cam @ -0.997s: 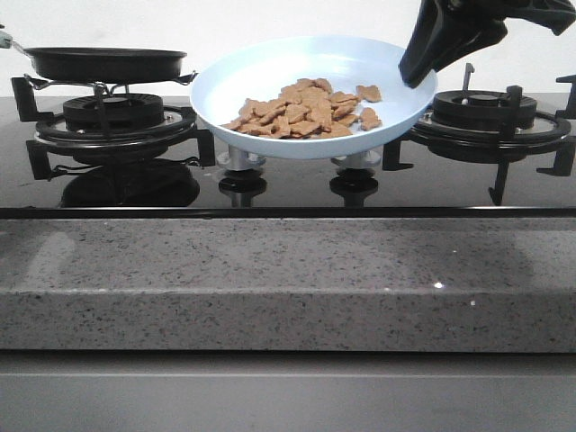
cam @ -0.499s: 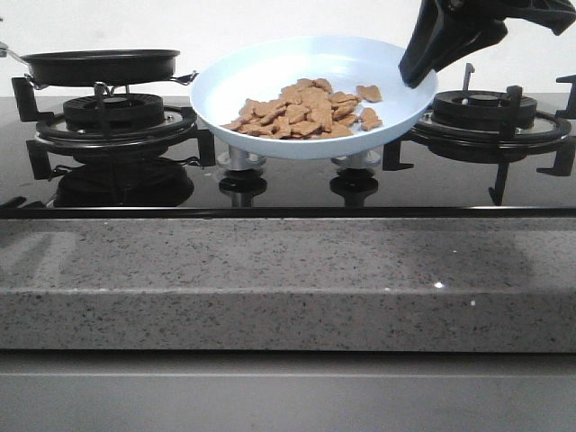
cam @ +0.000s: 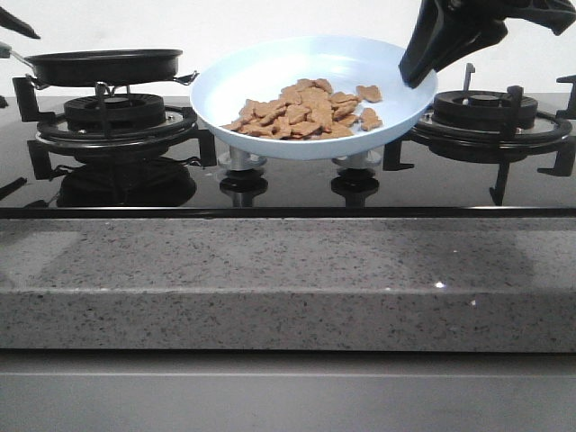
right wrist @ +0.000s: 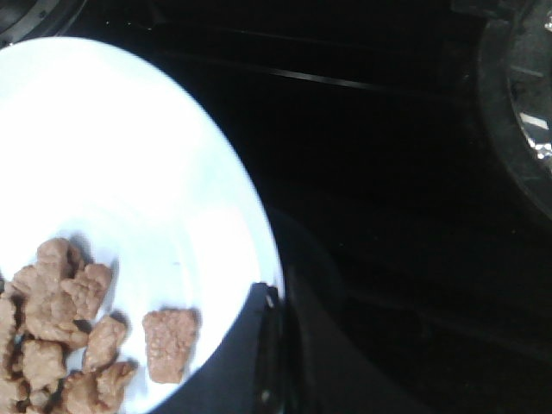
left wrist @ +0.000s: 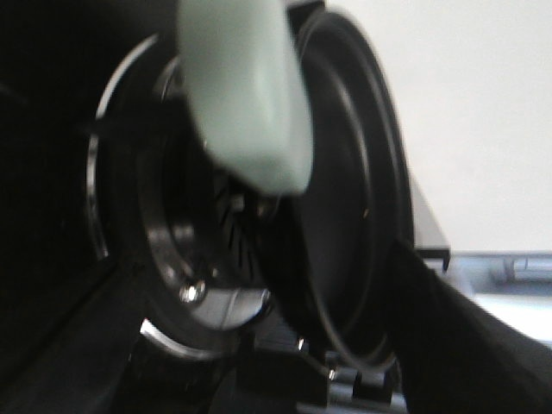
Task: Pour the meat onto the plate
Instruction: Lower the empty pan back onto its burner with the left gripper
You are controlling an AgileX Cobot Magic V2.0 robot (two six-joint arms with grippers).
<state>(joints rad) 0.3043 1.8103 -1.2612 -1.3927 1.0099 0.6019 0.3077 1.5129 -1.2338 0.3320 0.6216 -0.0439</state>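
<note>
The pale blue-white plate (cam: 270, 72) hangs tilted above the middle of the stove, between the two burners. The meat (cam: 306, 112) lies heaped on its lower part. My right gripper (cam: 418, 67) is shut on the plate's right rim. In the right wrist view one finger (right wrist: 237, 362) lies over the plate (right wrist: 129, 155) rim beside the meat (right wrist: 69, 328). The black frying pan (cam: 103, 65) rests on the left burner. Only a tip of my left gripper (cam: 13, 22) shows, above the pan's pale green handle (cam: 7, 52). In the left wrist view my left gripper (left wrist: 250, 354) stands open, short of the handle (left wrist: 246, 95) and pan (left wrist: 354, 190).
The left burner grate (cam: 112, 126) carries the pan. The right burner grate (cam: 490, 121) stands just right of the plate. Two stove knobs (cam: 241, 162) sit under the plate. A grey speckled counter edge (cam: 288, 279) runs along the front.
The pan has settled lower and level on the left burner. My left gripper's fingertip has come into view at top left, off the handle. The plate and right gripper have not moved.
</note>
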